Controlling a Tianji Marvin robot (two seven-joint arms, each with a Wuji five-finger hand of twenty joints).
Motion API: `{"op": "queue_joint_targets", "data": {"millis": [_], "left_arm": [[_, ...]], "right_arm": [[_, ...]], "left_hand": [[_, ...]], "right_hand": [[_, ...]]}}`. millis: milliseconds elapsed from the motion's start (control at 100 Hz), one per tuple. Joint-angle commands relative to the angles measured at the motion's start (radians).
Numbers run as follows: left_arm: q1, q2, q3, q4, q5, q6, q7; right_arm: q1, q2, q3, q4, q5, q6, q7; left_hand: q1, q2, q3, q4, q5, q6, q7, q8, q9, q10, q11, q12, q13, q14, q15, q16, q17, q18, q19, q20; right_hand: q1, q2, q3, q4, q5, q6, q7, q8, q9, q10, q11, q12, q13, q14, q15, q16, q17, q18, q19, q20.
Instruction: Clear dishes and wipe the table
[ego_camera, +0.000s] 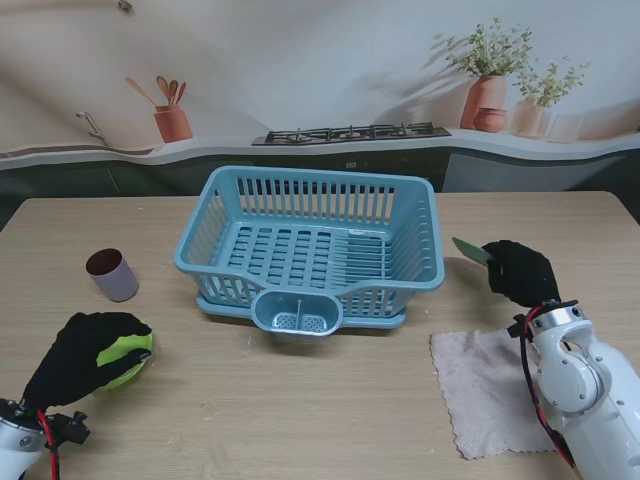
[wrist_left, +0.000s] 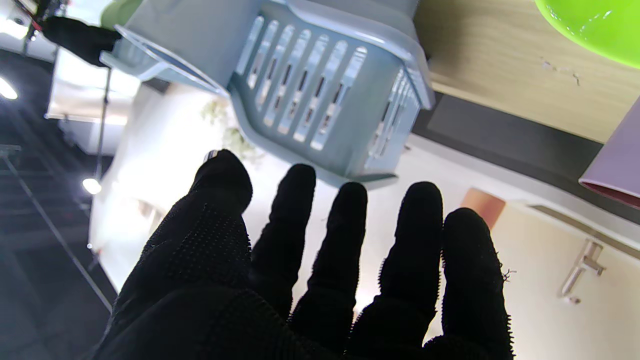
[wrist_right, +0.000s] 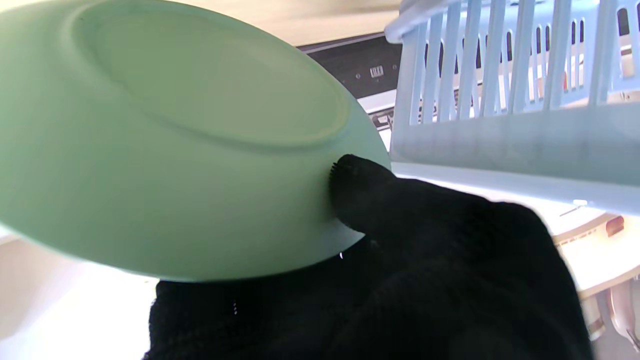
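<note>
A pale green plate (wrist_right: 165, 140) is clamped in the right hand (ego_camera: 520, 272) beside the blue rack (ego_camera: 310, 245); the left hand (ego_camera: 85, 355) is held with fingers apart, apparently over a lime bowl (ego_camera: 128, 360).

The stand view is evenly and softly lit, with faint shadows under the blue basket (ego_camera: 310, 250) and the cup (ego_camera: 112, 275), and its wide lens bends the far counter (ego_camera: 350, 150) into a curve toward the edges. The left wrist view is mixed: blown-out white patches sit behind the black glove (wrist_left: 310, 280), small lamps flare in the dark region, and the lime bowl (wrist_left: 595, 25) carries specular glints. In the right wrist view the pale green plate (wrist_right: 175, 135) is close and slightly soft, the background is overexposed, and the glove (wrist_right: 400, 280) is nearly featureless black.
</note>
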Motion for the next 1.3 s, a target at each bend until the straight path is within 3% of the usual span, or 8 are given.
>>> {"op": "queue_joint_targets", "data": {"millis": [0,600,990,1290], "left_arm": [[0.003,-0.001,0.000,-0.004,0.000,-0.002,-0.011],[0.002,0.000,0.000,-0.002,0.005,-0.001,-0.010],[0.001,-0.001,0.000,-0.002,0.006,-0.001,-0.008],[0.001,0.000,0.000,-0.003,0.003,-0.001,-0.011]], "right_arm": [[0.007,-0.005,0.006,-0.027,0.000,-0.012,0.001],[0.050,-0.010,0.060,-0.120,0.044,-0.144,0.048],[0.079,-0.004,0.061,-0.217,0.141,-0.207,0.187],[0.087,0.003,0.022,-0.320,0.267,-0.198,0.312]], "left_hand": [[0.012,0.032,-0.023,-0.022,0.009,-0.011,-0.005,-0.002,0.007,0.001,-0.008,-0.002,0.007,-0.003,-0.003,0.007,-0.012,0.000,-0.016,-0.013],[0.016,0.033,-0.029,-0.021,0.009,-0.012,-0.006,-0.002,0.007,0.001,-0.009,-0.002,0.007,-0.003,-0.003,0.008,-0.013,-0.001,-0.016,-0.013],[0.017,0.033,-0.031,-0.020,0.010,-0.013,-0.005,-0.002,0.007,0.001,-0.009,-0.002,0.007,-0.003,-0.003,0.008,-0.013,-0.001,-0.016,-0.013],[0.019,0.032,-0.032,-0.020,0.010,-0.013,-0.005,-0.002,0.007,0.000,-0.009,-0.002,0.008,-0.004,-0.003,0.008,-0.013,-0.001,-0.016,-0.013]], "right_hand": [[0.136,0.049,0.124,0.012,0.098,-0.056,0.068,0.002,0.011,0.006,0.010,0.010,0.018,0.056,0.019,0.008,0.071,-0.007,0.148,0.024],[0.132,0.041,0.132,0.011,0.106,-0.062,0.079,-0.003,0.029,0.001,0.007,0.007,0.030,0.054,0.022,0.003,0.074,-0.010,0.163,0.003],[0.127,0.041,0.134,0.014,0.109,-0.069,0.084,-0.004,0.036,-0.005,0.003,0.006,0.035,0.051,0.020,0.001,0.074,-0.015,0.169,-0.002],[0.123,0.043,0.134,0.017,0.110,-0.075,0.086,-0.003,0.040,-0.012,0.000,0.005,0.038,0.046,0.019,0.000,0.075,-0.023,0.173,-0.003]]}}
